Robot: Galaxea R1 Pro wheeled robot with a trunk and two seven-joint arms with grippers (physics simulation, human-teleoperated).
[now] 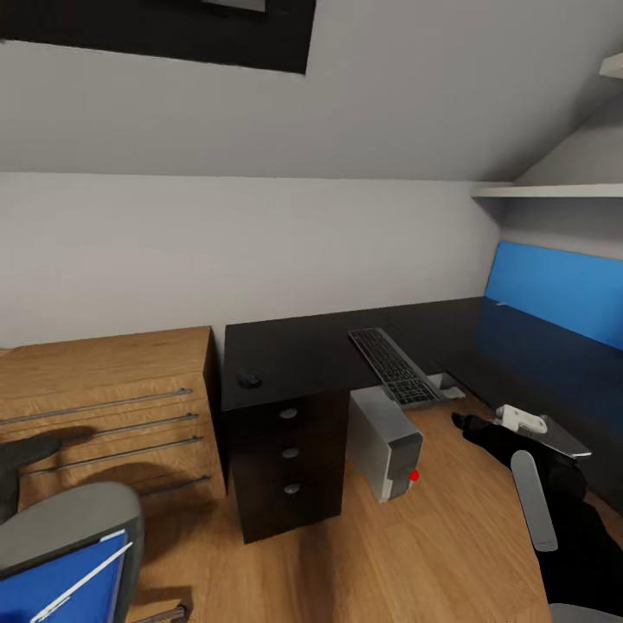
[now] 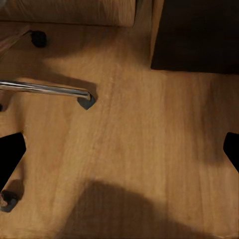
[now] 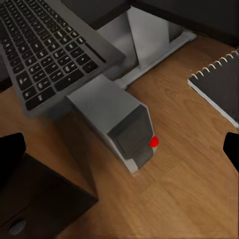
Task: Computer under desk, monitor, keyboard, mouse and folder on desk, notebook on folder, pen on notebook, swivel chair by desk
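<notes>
Black desk [image 1: 294, 346] carries keyboard [image 1: 394, 365] overhanging its edge at 3 o'clock of mouse [image 1: 250, 379]; right gripper [image 3: 119, 149], fingers wide, holds nothing, should approach level.

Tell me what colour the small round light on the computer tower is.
Red, on the boxy light-grey computer tower; clearest in the right wrist view.
</notes>
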